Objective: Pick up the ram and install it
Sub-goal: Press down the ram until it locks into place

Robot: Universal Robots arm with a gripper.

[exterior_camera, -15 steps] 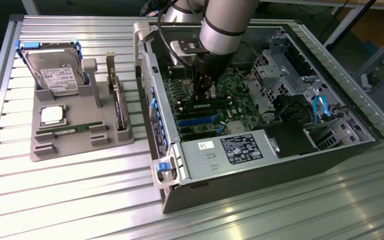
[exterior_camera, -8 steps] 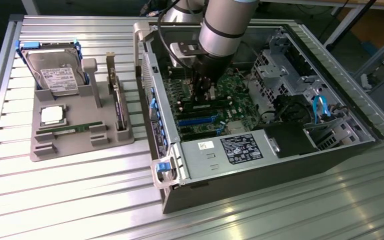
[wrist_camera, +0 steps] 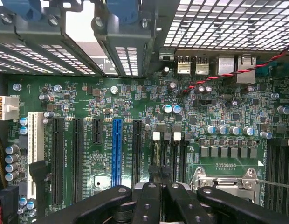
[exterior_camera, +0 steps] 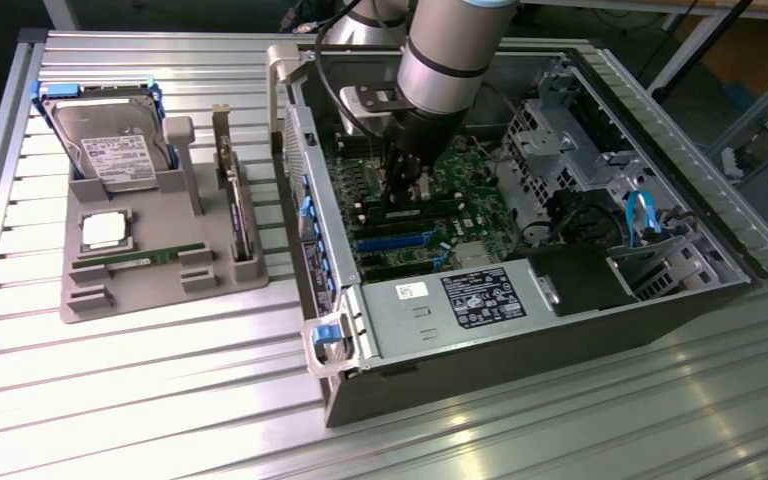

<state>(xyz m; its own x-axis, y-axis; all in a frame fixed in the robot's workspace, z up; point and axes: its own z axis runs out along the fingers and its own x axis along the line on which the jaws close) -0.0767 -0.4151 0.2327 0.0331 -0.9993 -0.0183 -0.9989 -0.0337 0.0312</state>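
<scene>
You've got the arm reaching down into the open computer case point(exterior_camera: 398, 395), and the gripper point(exterior_camera: 408, 195) is right down at the motherboard point(exterior_camera: 471, 165), near the middle of the board in the exterior view. The jaws are pinched fully together. From the wrist you see the black fingers point(wrist_camera: 149, 196) meeting over the bank of narrow memory slots point(wrist_camera: 175, 154), with the gripper point(wrist_camera: 159, 176) sitting right on top of them. Something thin and dark sits between the tips, edge-on, but you can't tell whether it's a stick or just the slot below.

The long blue slot point(wrist_camera: 117, 149) runs alongside, and the metal CPU socket point(wrist_camera: 223, 179) is just beside the fingers on the other side.

Now look out at nine o'clock from the case in the exterior view: the grey tray point(exterior_camera: 157, 297) rests on the slatted table point(exterior_camera: 157, 400), well apart from the gripper. A ram stick point(exterior_camera: 144, 258) lies flat in its cradle there, untouched. At twelve o'clock from it is the square silver CPU point(exterior_camera: 104, 230), beyond that the hard drive point(exterior_camera: 111, 145), and at three o'clock the expansion card point(exterior_camera: 237, 215) stands on edge.
</scene>
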